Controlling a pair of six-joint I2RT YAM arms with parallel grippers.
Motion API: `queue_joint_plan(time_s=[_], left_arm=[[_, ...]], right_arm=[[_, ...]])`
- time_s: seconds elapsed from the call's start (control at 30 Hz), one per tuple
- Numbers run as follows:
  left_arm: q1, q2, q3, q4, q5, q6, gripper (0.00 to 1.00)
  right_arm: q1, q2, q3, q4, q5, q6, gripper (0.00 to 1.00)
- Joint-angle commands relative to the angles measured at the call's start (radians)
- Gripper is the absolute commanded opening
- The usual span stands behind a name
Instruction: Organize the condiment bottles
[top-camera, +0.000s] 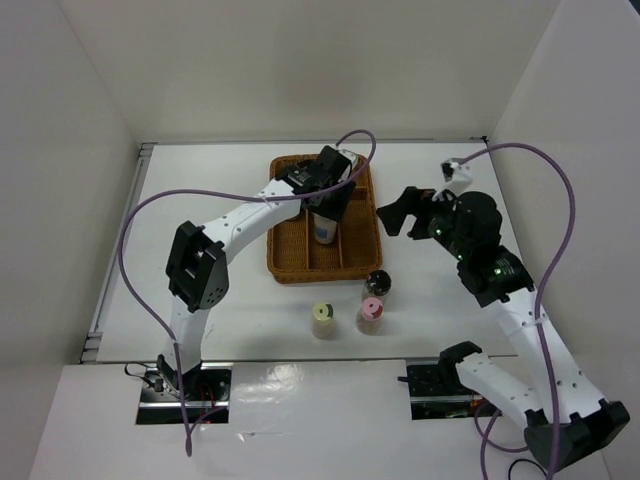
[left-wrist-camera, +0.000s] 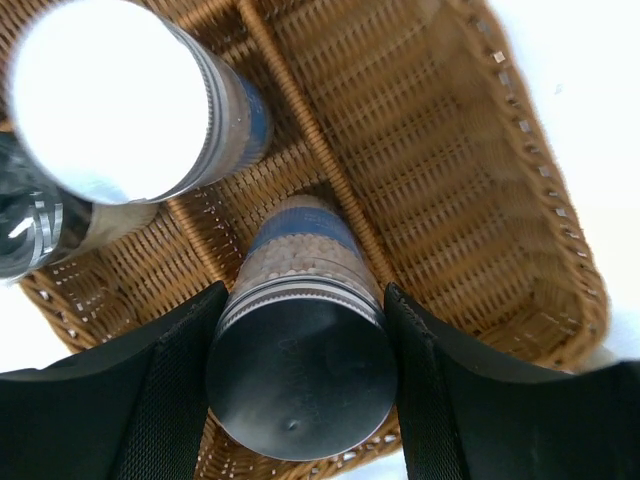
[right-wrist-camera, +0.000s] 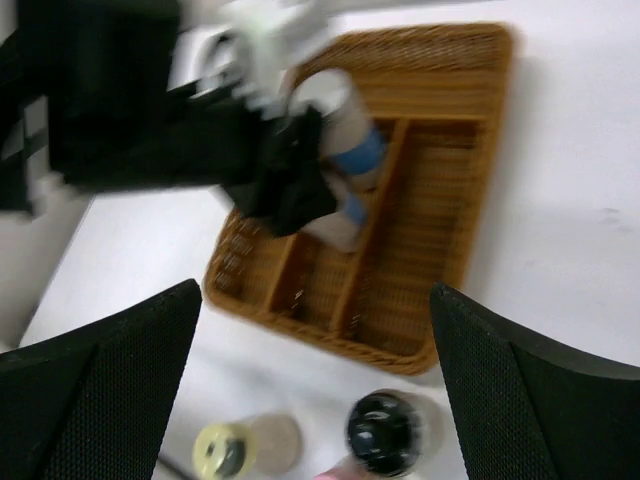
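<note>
My left gripper (top-camera: 330, 195) reaches over the brown wicker tray (top-camera: 290, 262) and is shut on a condiment bottle (left-wrist-camera: 300, 370) with a grey metal cap and a blue label, standing in the middle compartment. In the left wrist view my left gripper (left-wrist-camera: 302, 298) has a finger on each side of the cap. A white-capped bottle (left-wrist-camera: 110, 100) and a dark-capped one (left-wrist-camera: 25, 225) stand beside it in the tray. On the table in front of the tray stand a black-capped bottle (top-camera: 377, 283), a pink-capped one (top-camera: 371, 313) and a yellow-green-capped one (top-camera: 323, 318). My right gripper (top-camera: 402, 213) is open and empty, right of the tray.
In the right wrist view the black-capped bottle (right-wrist-camera: 385, 432) and the yellow-green one (right-wrist-camera: 225, 448) lie below my wide-open right gripper (right-wrist-camera: 320, 400), with the tray (right-wrist-camera: 430, 200) beyond. White walls enclose the table on three sides.
</note>
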Motion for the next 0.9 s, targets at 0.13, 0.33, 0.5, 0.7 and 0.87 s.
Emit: queue_joint_plan(time_s=[0.13, 0.33, 0.5, 0.7, 0.87], left_arm=[[0.026, 0.013, -0.056, 0.096, -0.028, -0.027, 0.55], [0.056, 0.004, -0.089, 0.126, -0.019, -0.038, 0.67], [0.056, 0.004, -0.089, 0.135, -0.019, -0.029, 0.71], [0.065, 0.013, -0.069, 0.126, 0.0, -0.029, 0.98], [0.065, -0.067, -0.069, 0.117, 0.041, -0.05, 1.0]], right_arm=[[0.352, 0.081, 0.045, -0.068, 0.045, -0.153, 0.99], [0.511, 0.064, 0.02, -0.089, 0.163, -0.114, 0.99], [0.521, -0.031, -0.036, -0.089, 0.145, -0.104, 0.99], [0.532, -0.022, -0.069, -0.089, 0.117, -0.073, 0.99], [0.544, -0.013, -0.078, -0.089, 0.13, -0.061, 0.99]])
